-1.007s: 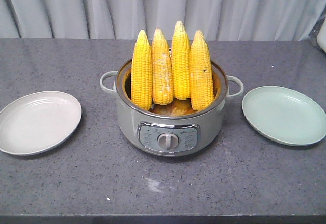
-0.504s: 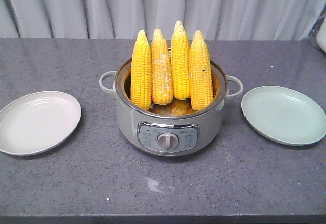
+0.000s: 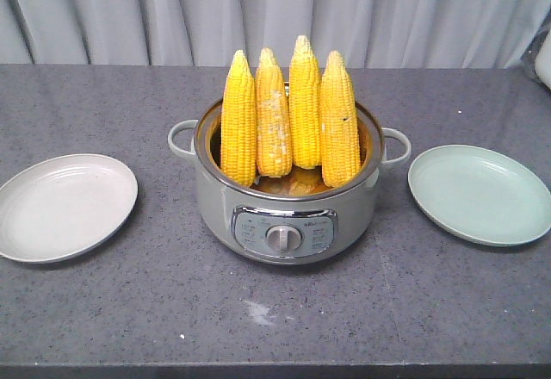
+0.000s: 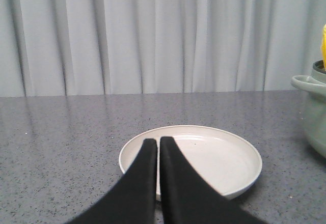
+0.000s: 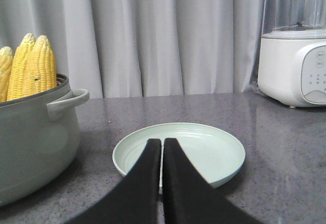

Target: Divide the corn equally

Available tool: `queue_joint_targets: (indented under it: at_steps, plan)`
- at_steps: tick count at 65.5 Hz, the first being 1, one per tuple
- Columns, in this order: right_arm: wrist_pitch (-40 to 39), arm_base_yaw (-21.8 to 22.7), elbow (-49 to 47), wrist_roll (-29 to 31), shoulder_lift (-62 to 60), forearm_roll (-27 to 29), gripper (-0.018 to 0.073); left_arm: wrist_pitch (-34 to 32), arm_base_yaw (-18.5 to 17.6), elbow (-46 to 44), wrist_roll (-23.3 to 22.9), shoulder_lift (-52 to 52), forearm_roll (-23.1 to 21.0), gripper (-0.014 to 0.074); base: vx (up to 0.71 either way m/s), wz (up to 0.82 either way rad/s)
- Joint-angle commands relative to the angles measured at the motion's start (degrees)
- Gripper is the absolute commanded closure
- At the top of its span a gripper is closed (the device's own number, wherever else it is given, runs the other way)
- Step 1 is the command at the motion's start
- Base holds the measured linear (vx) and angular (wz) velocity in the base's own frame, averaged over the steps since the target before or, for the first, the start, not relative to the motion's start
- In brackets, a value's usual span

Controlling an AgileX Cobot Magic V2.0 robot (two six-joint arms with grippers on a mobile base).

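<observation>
**All four cobs in the pot, both plates bare**

You have the corn (image 3: 290,116) standing as four cobs, upright and tips up, side by side inside the grey pot (image 3: 286,224) at the middle of the counter (image 3: 129,310). The cream plate (image 3: 65,207) lies to the pot's left and the green plate (image 3: 479,194) to its right, each well apart from the pot.

Your left hand (image 4: 154,147) is clenched, its two black fingers pressed together with nothing between them, and it hangs over the near rim of the cream plate. Your right hand (image 5: 162,145) is clenched the same way on nothing, over the near edge of the green plate. A white appliance (image 5: 298,66) stands at the far right of the counter.
</observation>
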State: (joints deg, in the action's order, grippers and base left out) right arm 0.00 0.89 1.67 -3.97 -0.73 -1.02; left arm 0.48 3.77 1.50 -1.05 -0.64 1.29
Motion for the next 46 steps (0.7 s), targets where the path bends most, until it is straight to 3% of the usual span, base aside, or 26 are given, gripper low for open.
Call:
queue_joint_targets:
  at_steps: [1,12,24,46]
  plan:
    - [-7.3,0.0,0.3,0.3,-0.2,-0.5,0.0566,-4.3,-0.2,0.5,-0.5,-0.9,-0.5,0.0603,0.0,0.0]
    - [-8.0,0.0,-2.3,0.2,0.6,1.0,0.0566,-3.4,-0.2,-2.5,-2.2,-0.9,-0.8,0.0603,0.0,0.0]
    - [3.5,0.0,-12.3,0.4,6.3,1.9,0.0566,3.0,-0.2,-14.1,-3.5,2.8,-0.6,0.0603,0.0,-0.01]
    - [29.7,0.0,-37.0,1.3,27.1,1.8,0.0566,29.9,-0.2,-43.9,-3.6,30.2,-0.8,0.0603,0.0,0.0]
